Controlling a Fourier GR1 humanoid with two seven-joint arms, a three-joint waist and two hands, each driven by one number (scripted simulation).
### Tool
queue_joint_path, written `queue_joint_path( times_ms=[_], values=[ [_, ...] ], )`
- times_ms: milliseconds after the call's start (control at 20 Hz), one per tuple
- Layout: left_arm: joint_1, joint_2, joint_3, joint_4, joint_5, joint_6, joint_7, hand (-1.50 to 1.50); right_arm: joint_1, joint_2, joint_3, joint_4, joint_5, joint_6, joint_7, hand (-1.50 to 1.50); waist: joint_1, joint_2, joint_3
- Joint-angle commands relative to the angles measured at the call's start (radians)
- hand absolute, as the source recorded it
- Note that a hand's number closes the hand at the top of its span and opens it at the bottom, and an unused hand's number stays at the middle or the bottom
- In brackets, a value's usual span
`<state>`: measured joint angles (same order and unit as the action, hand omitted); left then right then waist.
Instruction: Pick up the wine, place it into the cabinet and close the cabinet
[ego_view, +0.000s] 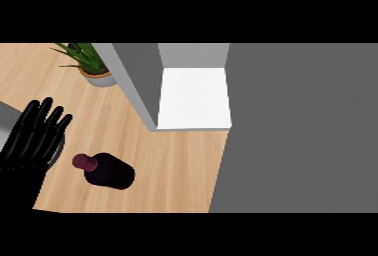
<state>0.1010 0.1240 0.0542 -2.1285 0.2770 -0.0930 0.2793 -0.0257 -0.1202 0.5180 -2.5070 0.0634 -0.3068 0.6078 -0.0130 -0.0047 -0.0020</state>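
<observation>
Head view is showing you the wine bottle (109, 171) sitting on the wooden counter (177, 165), just right of and below the left hand (33, 137). That hand is resting open, fingers straight, holding nothing, not touching the bottle. Beyond, the open cabinet (193, 97) is showing its white shelf, with a potted plant (92, 62) standing to its left.

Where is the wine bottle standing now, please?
In the head view, the wine bottle stands on the wooden counter at lower left, just right of the open left hand and in front of the open cabinet.
</observation>
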Motion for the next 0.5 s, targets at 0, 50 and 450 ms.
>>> queue_joint_path(
  times_ms=[0, 50, 450],
  values=[
    [0.090, 0.000, 0.020, 0.021, 0.013, -0.054, -0.069, -1.50, -0.008, -0.023, 0.044, -0.172, 0.174, -0.041, 0.110, -1.50, 0.006, -0.003, -0.001],
    [0.092, -0.022, 0.010, 0.095, -0.016, -0.071, -0.142, -1.50, 0.011, -0.025, 0.069, -0.142, 0.165, -0.040, 0.095, -1.50, 0.005, 0.000, 0.000],
    [0.094, -0.028, 0.049, 0.223, -0.067, -0.089, -0.267, -1.50, 0.019, -0.079, 0.061, -0.197, 0.143, -0.073, 0.098, -1.50, -0.001, -0.001, 0.000]
  ],
)
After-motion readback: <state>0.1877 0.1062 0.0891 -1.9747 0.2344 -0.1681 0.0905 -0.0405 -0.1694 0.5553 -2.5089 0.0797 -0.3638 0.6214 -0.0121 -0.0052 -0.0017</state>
